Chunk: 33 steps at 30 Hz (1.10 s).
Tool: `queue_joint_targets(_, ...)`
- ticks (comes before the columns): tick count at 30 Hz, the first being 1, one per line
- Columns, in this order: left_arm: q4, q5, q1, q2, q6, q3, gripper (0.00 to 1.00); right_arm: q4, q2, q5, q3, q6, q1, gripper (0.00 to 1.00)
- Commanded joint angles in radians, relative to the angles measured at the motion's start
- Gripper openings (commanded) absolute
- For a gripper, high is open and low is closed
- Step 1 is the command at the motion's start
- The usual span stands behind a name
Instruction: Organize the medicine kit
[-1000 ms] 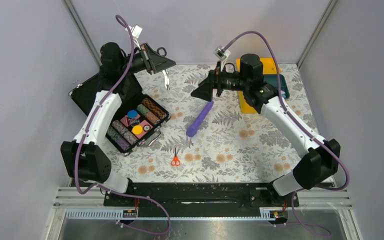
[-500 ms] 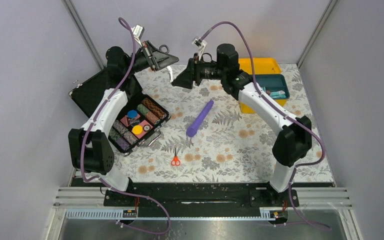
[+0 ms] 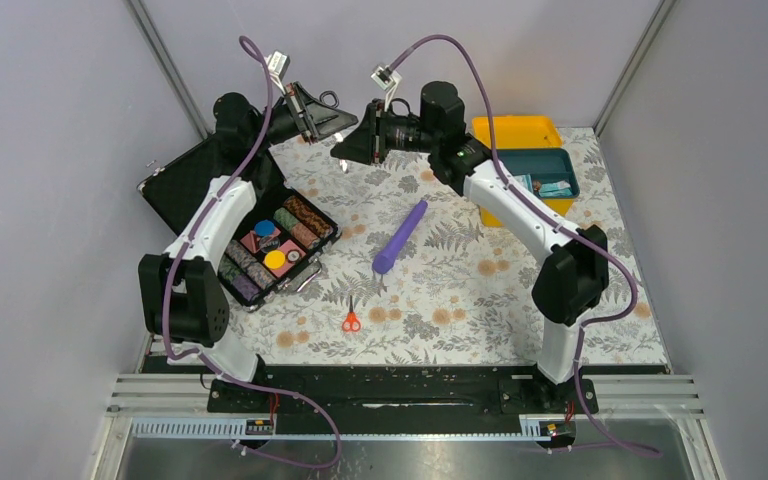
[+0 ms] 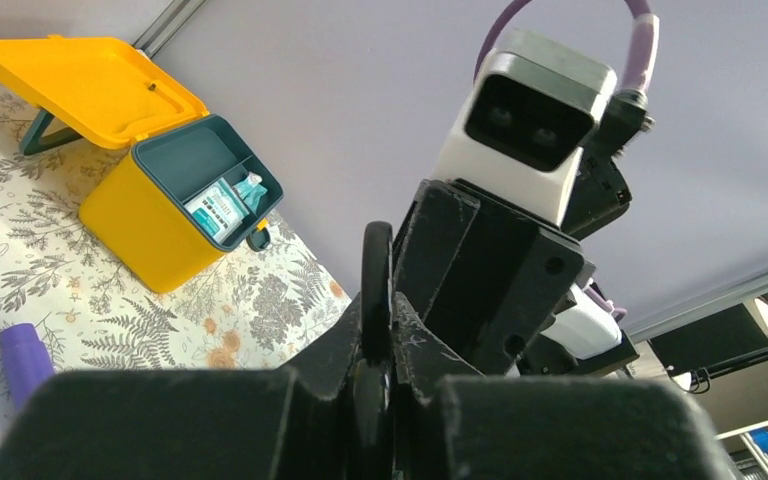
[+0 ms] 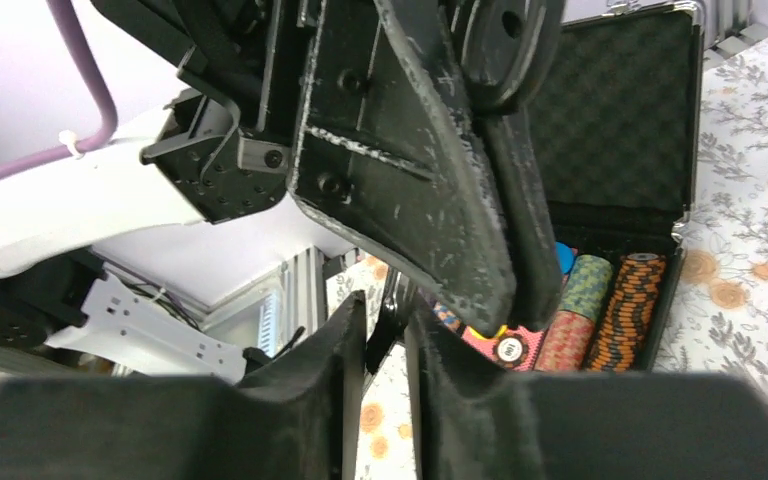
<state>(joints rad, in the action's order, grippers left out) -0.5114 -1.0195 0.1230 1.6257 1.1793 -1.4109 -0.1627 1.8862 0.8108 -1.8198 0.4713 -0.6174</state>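
Note:
The medicine kit [image 3: 508, 205] stands at the back right, its yellow lid [image 3: 516, 130] thrown back and packets in its teal tray; the left wrist view shows it too [image 4: 145, 220]. My left gripper [image 3: 334, 126] is raised at the back centre, shut on the black handle of a pair of scissors [image 4: 376, 265]. Their blade [image 5: 392, 318] hangs down between the fingers of my right gripper [image 5: 387, 322], which meets the left one tip to tip [image 3: 342, 152]. The right jaws stand narrow around the blade, with a slit of table still showing between them.
A purple cylinder [image 3: 400, 237] lies mid-table. Small red scissors [image 3: 351, 321] lie nearer the front. An open black case [image 3: 185, 180] with colourful rolls [image 3: 305, 222] sits on the left, under the raised grippers.
My right arm has moved a short way left to the left gripper, and its jaws have narrowed from wide open around the hanging blade. The left gripper has kept its hold.

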Motion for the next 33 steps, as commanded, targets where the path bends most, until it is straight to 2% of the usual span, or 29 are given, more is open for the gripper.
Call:
queue_joint_targets(1, -0.029, -0.016, -0.004, 0.001, -0.021, -0.018, 0.00, -0.058, -0.009, -0.005, -0.029, 0.014, -0.005, 0.18)
queue_joint_targets(3, -0.024, -0.014, -0.004, 0.003, -0.027, -0.016, 0.02, -0.057, -0.014, -0.008, -0.019, 0.011, -0.004, 0.05)
queue_joint_targets(4, -0.019, -0.013, -0.004, 0.003, -0.034, -0.017, 0.18, -0.055, -0.017, -0.011, -0.014, 0.006, -0.003, 0.00)
queue_joint_targets(6, 0.007, -0.008, -0.004, 0.004, -0.059, -0.017, 0.59, -0.048, -0.029, -0.012, 0.000, -0.008, 0.001, 0.00)
queue_joint_targets(7, 0.027, -0.005, -0.006, 0.001, -0.077, -0.016, 0.72, -0.037, -0.039, -0.012, 0.009, -0.022, 0.007, 0.00)
queue_joint_targets(8, 0.043, -0.002, -0.009, -0.003, -0.095, -0.013, 0.91, -0.025, -0.052, -0.010, 0.022, -0.041, 0.015, 0.00)
queue_joint_targets(9, 0.056, -0.002, -0.013, -0.010, -0.115, -0.007, 0.98, -0.012, -0.069, -0.010, 0.040, -0.059, 0.028, 0.00)
queue_joint_targets(12, 0.096, -0.017, -0.028, -0.042, -0.179, 0.016, 0.99, 0.098, -0.133, -0.028, 0.107, -0.185, 0.092, 0.00)
queue_joint_targets(15, 0.120, -0.049, -0.041, -0.083, -0.231, 0.056, 0.99, 0.282, -0.214, -0.058, 0.170, -0.422, 0.189, 0.00)
queue_joint_targets(16, 0.139, -0.056, -0.043, -0.097, -0.257, 0.068, 0.99, 0.338, -0.242, -0.072, 0.193, -0.540, 0.226, 0.00)
queue_joint_targets(19, 0.342, -0.055, -0.043, -0.128, -0.412, 0.061, 0.99, 0.480, -0.327, -0.158, 0.267, -0.908, 0.348, 0.00)
queue_joint_targets(22, 0.473, -0.032, -0.046, -0.153, -0.535, 0.058, 0.99, 0.534, -0.365, -0.242, 0.315, -1.194, 0.463, 0.00)
queue_joint_targets(24, 0.508, -0.028, -0.049, -0.163, -0.566, 0.062, 0.99, 0.574, -0.360, -0.298, 0.312, -1.374, 0.525, 0.00)
queue_joint_targets(28, 0.545, -0.020, -0.059, -0.172, -0.594, 0.073, 0.99, 0.605, -0.296, -0.349, 0.269, -1.626, 0.646, 0.00)
queue_joint_targets(33, 0.584, 0.004, -0.065, -0.175, -0.611, 0.068, 0.99, 0.666, -0.186, -0.396, 0.184, -1.910, 0.704, 0.00)
